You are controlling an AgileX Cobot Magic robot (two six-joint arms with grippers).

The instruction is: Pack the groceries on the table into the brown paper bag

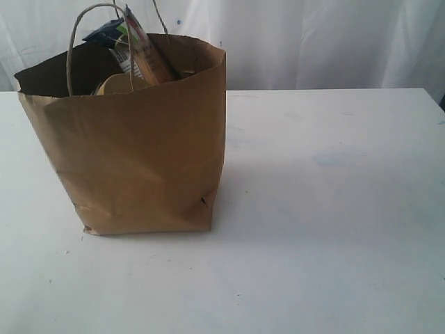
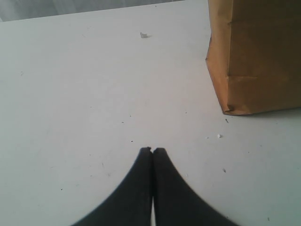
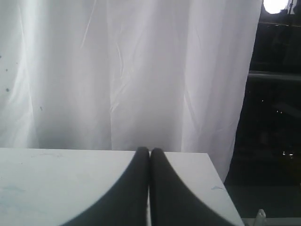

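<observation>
The brown paper bag [image 1: 139,153] stands upright on the left of the white table [image 1: 327,209]. Groceries poke out of its open top: a long navy-orange spaghetti pack [image 1: 142,49] leaning against the back wall, and a gold lid [image 1: 122,85] just below the rim. A lower corner of the bag [image 2: 256,61] shows in the left wrist view. My left gripper [image 2: 152,149] is shut and empty over bare tabletop, apart from the bag. My right gripper [image 3: 149,150] is shut and empty, near the table's edge. Neither arm shows in the exterior view.
A small white lump [image 2: 143,35] and tiny crumbs [image 2: 219,136] lie on the table near the bag. A white curtain [image 3: 122,70] hangs behind the table. The table's corner [image 3: 207,155] drops off into a dark area.
</observation>
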